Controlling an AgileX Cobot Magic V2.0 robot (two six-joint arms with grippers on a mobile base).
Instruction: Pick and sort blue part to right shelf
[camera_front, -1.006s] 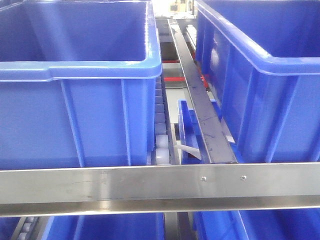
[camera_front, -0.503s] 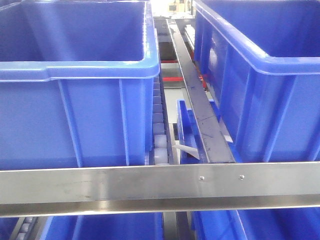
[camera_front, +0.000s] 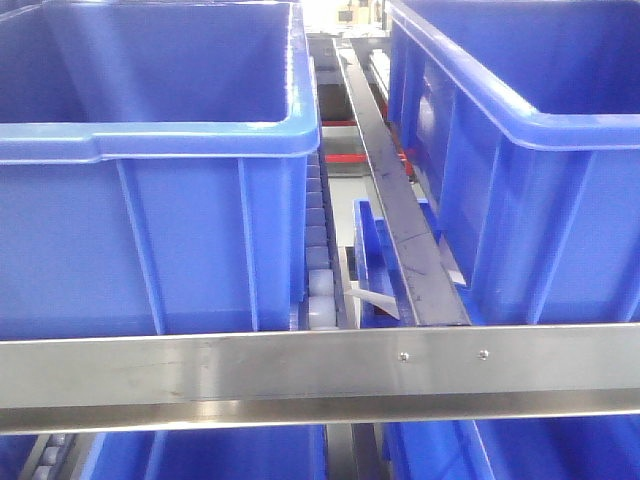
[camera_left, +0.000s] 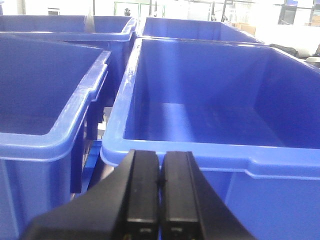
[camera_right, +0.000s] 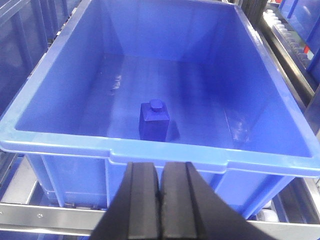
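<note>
Seen from the right wrist camera, the right gripper is hovering just outside the near rim of a deep blue bin, its two black fingers pressed flat together with nothing between them and touching nothing. Inside that bin, the blue part is standing upright on the floor, close to the near wall and roughly midway between the side walls — its long axis is vertical, its round knob pointing up. The rest of the bin floor around it is lying open, with wide room toward the far wall.

From the left wrist camera, the left gripper is likewise showing its fingers closed against each other, holding nothing, sitting just short of the thick rim of another blue bin. A neighbouring bin is standing to the left, a narrow gap between the two rims.

The front camera is looking at the right shelf — a steel crossbar is running across the lower view, white rollers are showing between two bins, and a steel rail is slanting away between them.
</note>
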